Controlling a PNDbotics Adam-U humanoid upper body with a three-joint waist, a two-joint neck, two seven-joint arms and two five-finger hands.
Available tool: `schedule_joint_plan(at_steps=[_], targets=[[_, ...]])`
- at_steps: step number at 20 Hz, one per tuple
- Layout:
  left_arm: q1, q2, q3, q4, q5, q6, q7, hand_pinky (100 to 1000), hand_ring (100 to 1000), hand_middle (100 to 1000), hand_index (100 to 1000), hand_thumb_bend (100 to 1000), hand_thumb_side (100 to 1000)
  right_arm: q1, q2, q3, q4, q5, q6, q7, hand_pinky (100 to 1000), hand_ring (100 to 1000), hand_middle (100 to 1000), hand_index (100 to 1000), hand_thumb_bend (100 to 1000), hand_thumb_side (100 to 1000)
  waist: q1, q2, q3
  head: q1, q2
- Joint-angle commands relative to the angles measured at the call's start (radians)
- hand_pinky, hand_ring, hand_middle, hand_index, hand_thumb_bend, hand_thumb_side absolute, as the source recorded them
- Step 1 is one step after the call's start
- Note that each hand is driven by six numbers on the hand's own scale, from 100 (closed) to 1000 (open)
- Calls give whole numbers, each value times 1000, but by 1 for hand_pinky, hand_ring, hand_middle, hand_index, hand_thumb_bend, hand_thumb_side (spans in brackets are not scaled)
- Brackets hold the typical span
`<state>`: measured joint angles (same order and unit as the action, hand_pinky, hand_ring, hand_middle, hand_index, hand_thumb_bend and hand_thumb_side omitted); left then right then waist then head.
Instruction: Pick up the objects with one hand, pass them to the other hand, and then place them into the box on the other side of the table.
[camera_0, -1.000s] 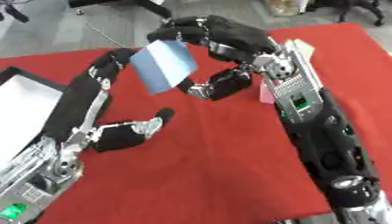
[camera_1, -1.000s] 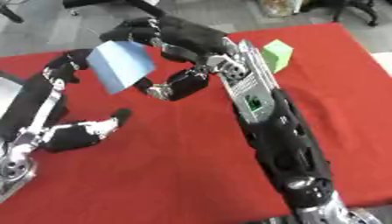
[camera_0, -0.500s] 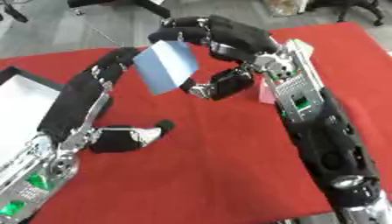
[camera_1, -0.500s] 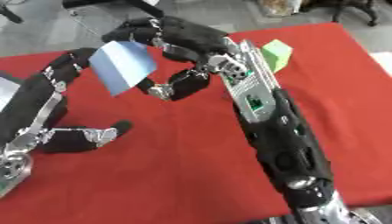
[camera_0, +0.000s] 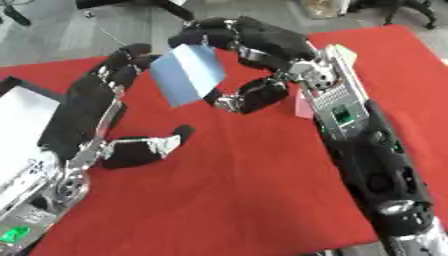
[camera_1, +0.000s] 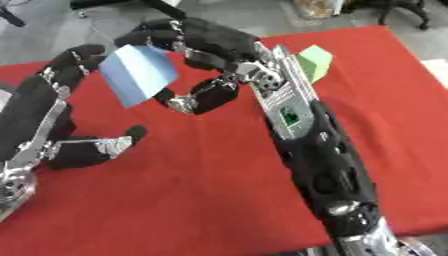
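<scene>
Now we're mid-handover: nearest us, our left hand (camera_0: 105, 112) waits open beside the block, thumb out, fingers raised just behind it. Above, our right hand (camera_0: 249, 47) pinches the blue block between fingers and thumb. Release early and it drops to the red cloth (camera_0: 236, 200). The box (camera_0: 22, 115) lies left of the block.
</scene>
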<state>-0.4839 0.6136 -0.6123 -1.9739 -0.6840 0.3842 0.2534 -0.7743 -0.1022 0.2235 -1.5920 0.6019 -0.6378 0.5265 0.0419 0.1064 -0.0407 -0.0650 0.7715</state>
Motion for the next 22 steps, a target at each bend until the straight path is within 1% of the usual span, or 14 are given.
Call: schedule_joint_plan(at_steps=[1,6,15,22], targets=[[-27,-4,10,-26,-21,14,21,723,829,871,926,542,439,-19,0,4,-17,-5,-3,11,769,678,362,333,100,100,8,5,2,-3,-2],[-46,-15,6,-26,-36,31,29,722,828,870,924,532,426,-18,-2,4,-21,-9,1,14,762,673,362,340,100,100,5,4,3,-1,-2],[-68,-27,-8,-26,-68,15,14,731,829,871,918,535,400,-18,-3,5,-26,-17,4,22,752,669,363,344,100,100,2,5,1,0,-2],[-75,-33,-19,-26,-95,16,-8,742,832,873,921,555,385,-19,-3,6,-28,-23,6,29,747,667,363,349,100,100,2,5,-2,1,-2]])
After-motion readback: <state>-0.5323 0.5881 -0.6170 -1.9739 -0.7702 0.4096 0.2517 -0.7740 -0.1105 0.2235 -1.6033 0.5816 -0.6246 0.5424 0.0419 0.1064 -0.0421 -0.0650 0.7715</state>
